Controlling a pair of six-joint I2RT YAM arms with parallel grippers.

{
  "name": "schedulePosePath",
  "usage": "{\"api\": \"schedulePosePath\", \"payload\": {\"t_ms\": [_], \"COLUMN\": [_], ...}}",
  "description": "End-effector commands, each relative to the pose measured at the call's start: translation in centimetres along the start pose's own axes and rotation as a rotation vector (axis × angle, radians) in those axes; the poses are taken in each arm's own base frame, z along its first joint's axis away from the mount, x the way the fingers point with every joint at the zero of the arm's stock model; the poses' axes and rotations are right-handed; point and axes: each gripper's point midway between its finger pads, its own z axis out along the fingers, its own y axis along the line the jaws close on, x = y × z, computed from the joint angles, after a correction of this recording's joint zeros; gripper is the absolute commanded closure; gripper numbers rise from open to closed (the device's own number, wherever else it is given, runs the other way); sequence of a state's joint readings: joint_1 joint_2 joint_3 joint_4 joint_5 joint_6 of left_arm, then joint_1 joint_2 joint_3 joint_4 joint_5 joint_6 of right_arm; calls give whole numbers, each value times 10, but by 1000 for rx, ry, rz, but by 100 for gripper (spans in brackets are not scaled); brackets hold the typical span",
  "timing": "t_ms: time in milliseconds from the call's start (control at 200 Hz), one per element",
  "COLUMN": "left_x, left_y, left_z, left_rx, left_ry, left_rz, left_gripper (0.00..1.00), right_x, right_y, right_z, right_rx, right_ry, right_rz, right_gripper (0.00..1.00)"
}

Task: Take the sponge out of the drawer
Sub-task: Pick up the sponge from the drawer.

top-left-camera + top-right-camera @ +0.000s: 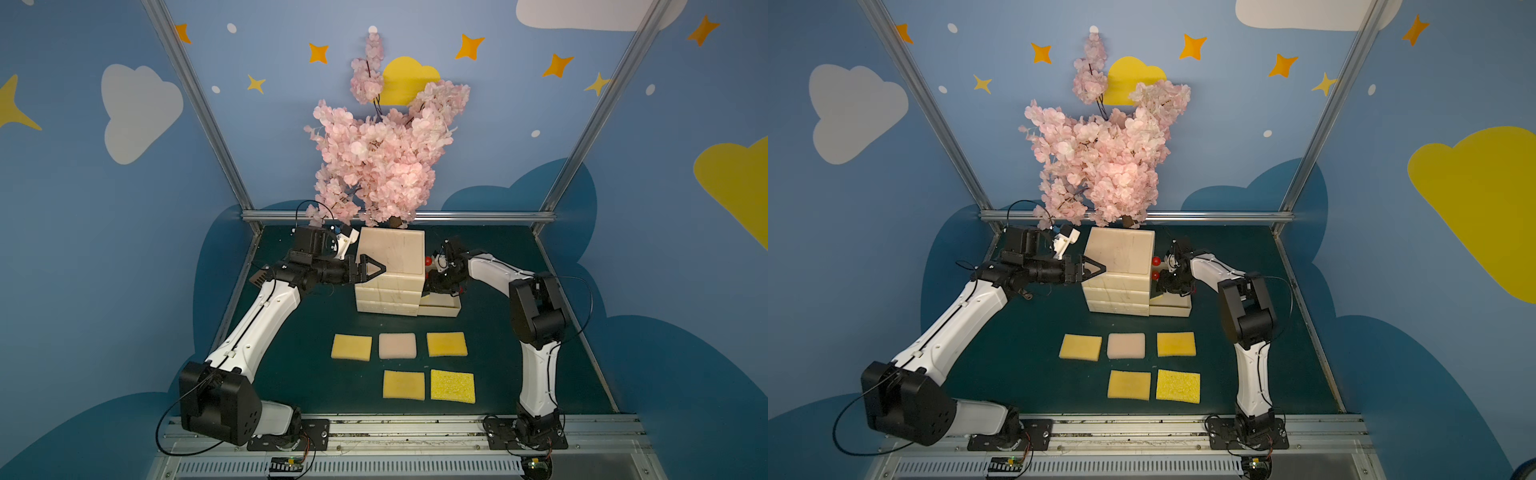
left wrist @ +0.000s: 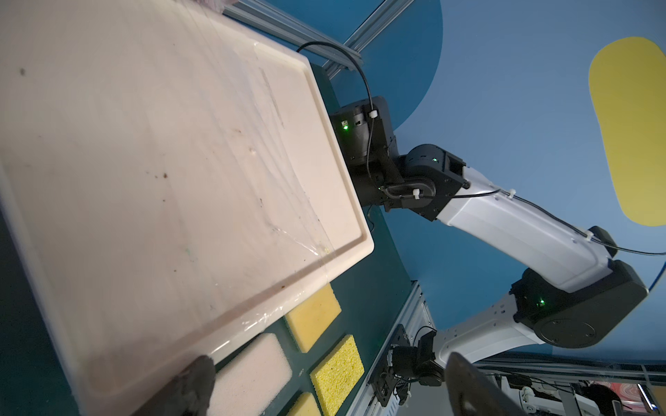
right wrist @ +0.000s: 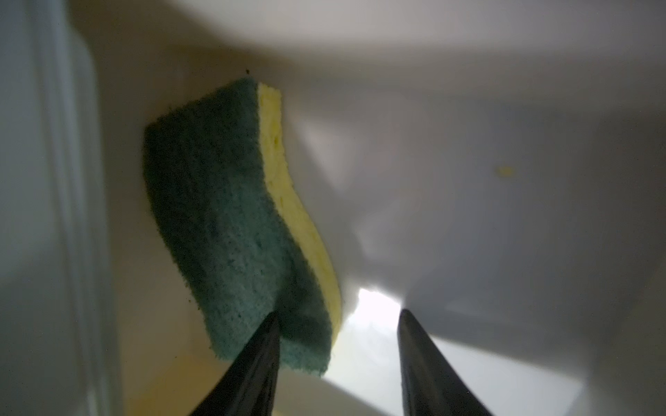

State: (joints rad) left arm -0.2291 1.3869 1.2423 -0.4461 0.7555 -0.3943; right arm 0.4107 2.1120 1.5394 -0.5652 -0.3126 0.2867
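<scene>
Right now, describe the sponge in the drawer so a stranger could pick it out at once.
Find the cream drawer cabinet in front of the pink blossom tree; its bottom drawer is pulled out toward the right arm. Inside is the sponge, at the right pincer. It alone has a dark green scouring face over yellow foam, unlike the plain yellow and pink sponges on the mat.
</scene>
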Motion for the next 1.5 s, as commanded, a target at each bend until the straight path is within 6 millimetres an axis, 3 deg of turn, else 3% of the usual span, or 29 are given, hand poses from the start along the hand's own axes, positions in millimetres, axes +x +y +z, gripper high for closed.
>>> {"api": "schedulePosePath", "payload": {"t_ms": [0, 140, 365, 526, 691, 871, 1011, 1181, 1307, 1407, 1497], "left_x": [-5, -5, -5, -5, -5, -5, -5, -5, -5, -4, -2], "left_y": [-15, -13, -10, -7, -7, -10, -13, -17, -19, -21, -24], "left_z": [-9, -10, -10, -11, -11, -13, -14, -15, -15, -15, -14], "left_rx": [42, 36, 30, 15, 12, 21, 29, 46, 60, 72, 87], "left_ry": [-30, -37, -41, -44, -48, -50, -52, -55, -50, -45, -36], "left_rz": [34, 36, 29, 28, 30, 30, 41, 51, 52, 55, 60], "left_gripper": [1, 0, 1, 1, 0, 1, 0, 1, 1, 1, 1], "right_x": [0, 4, 0, -10, -18, -1, 10, 14, 15, 18, 20], "right_y": [4, -1, -2, 3, -1, -34, -42, -28, -2, 21, 30], "right_z": [8, 11, 1, -30, -83, -124, -150, -190, -219, -230, -239], "right_rx": [-7, 17, 44, 56, 140, 342, 402, 385, 294, 197, 173], "right_ry": [15, 16, -28, -99, -202, -163, -183, -253, -331, -379, -441], "right_rz": [22, 43, 46, 25, -11, -3, -1, -51, -114, -211, -245], "right_gripper": [57, 69, 100, 100, 100, 100, 100, 100, 100, 100, 100]}}
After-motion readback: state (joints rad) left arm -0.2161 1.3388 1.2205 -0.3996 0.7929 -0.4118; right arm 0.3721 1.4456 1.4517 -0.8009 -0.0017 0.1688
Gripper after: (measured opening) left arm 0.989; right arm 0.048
